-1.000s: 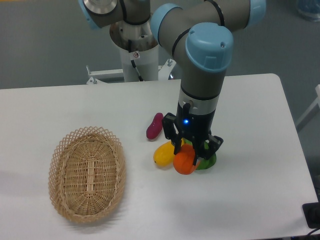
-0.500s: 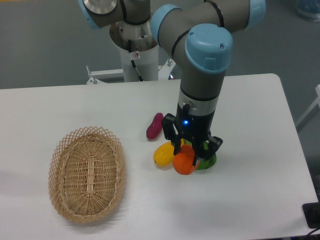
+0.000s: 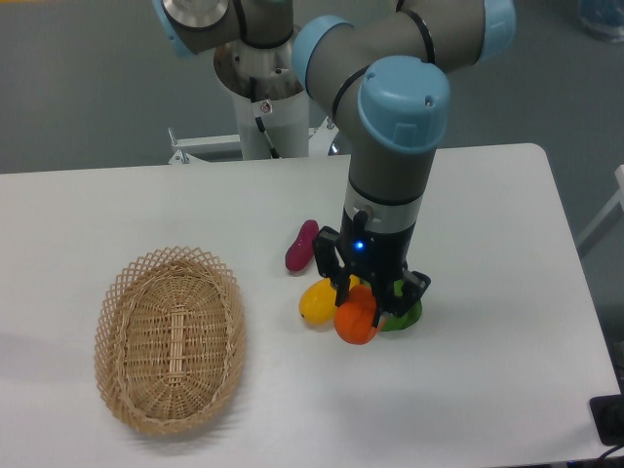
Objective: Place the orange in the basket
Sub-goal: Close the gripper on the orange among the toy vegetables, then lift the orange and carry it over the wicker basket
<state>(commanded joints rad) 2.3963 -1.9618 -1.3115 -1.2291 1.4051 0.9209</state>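
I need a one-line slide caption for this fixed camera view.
Gripper shut on the orange above other fruits; wicker basket waits empty.

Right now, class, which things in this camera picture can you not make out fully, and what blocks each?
- Green fruit: mostly hidden behind the gripper and the orange.
- Yellow fruit: its right end is covered by the orange.
- Black object: cut off by the right edge.

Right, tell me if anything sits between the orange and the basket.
Nothing visible blocks the way. The orange is in the gripper, with the fingers closed on it. The yellow fruit lies below it to the left, low on the table; beyond it only bare tabletop lies before the basket. A lifted carry should pass over it.
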